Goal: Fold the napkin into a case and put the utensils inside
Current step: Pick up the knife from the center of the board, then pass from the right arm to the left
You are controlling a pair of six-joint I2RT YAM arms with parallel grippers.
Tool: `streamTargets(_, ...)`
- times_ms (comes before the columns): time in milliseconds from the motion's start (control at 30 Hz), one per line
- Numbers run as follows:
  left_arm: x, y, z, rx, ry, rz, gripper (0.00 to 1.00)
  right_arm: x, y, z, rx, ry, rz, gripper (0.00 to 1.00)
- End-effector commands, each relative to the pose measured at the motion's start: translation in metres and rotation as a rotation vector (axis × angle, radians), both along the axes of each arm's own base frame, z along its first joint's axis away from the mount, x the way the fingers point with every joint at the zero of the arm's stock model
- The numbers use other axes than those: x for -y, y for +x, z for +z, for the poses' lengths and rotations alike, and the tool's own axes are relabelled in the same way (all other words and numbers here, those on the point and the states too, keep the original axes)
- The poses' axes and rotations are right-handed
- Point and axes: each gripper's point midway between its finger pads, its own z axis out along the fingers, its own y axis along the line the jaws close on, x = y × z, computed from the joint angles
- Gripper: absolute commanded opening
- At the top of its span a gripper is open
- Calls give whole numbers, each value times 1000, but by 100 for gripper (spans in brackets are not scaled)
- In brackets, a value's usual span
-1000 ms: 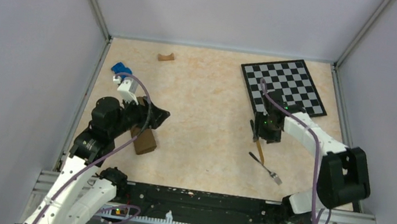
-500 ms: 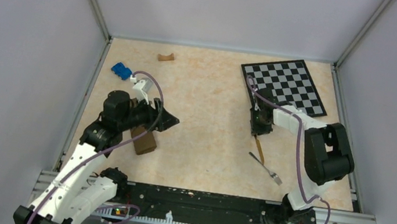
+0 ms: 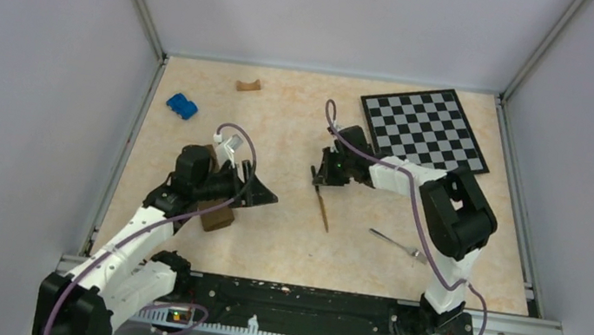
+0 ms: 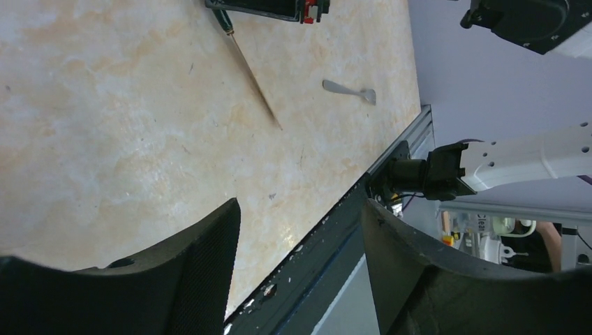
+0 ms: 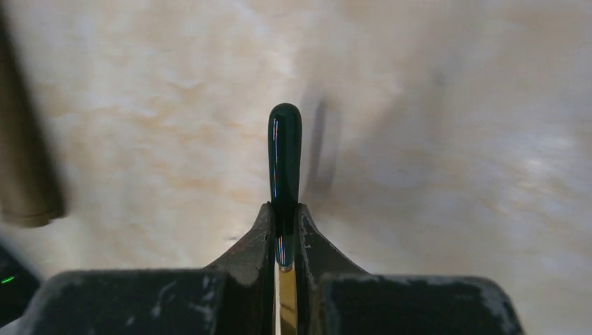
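The table [image 3: 282, 122] is a matte beige marbled top, and the right gripper [image 3: 322, 171] is out around the middle of it, a bit toward the far edge, pinched tight on the knife [image 3: 323, 209]. From the right wrist cam the black fingers [image 5: 255, 244] squeeze it from both sides, with a glossy dark rounded end poking out past them and a yellowish strip running back between them. The rest of it is a thin brownish sliver that tapers to a point. Its long axis runs from the gripper toward the near edge, leaning slightly right, with the point at the near end. Can't tell if that point touches the table. The fork [image 3: 395, 241], slim shiny metal, lies flat in the near right part, well apart from the knife and angled across; the tines are too small to make out. The case [image 3: 218, 218] is a folded brown cloth block near the left edge, mostly hidden under the left arm, so only the near end and a bit of the far end show. The left gripper [image 3: 261, 198] hangs just right of it, jaws wide with nothing between them.
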Motion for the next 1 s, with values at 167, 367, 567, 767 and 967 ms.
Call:
streamTargets(167, 16, 10, -3, -16, -95, -9, 78, -107, -29, 132, 29, 856, 253, 0)
streamTargets(367, 28, 14, 3, 24, -139, -6, 65, -112, -59, 181, -7, 1161, 302, 0)
streamTargets(567, 31, 8, 6, -2, -228, 12, 66, -111, -70, 199, 19, 1249, 325, 0)
streamTargets(767, 31, 8, 3, -8, -229, 44, 61, -114, -68, 200, 29, 1236, 319, 0)
streamTargets(967, 32, 14, 8, 15, -200, 60, 46, -120, -68, 196, 37, 1205, 315, 0)
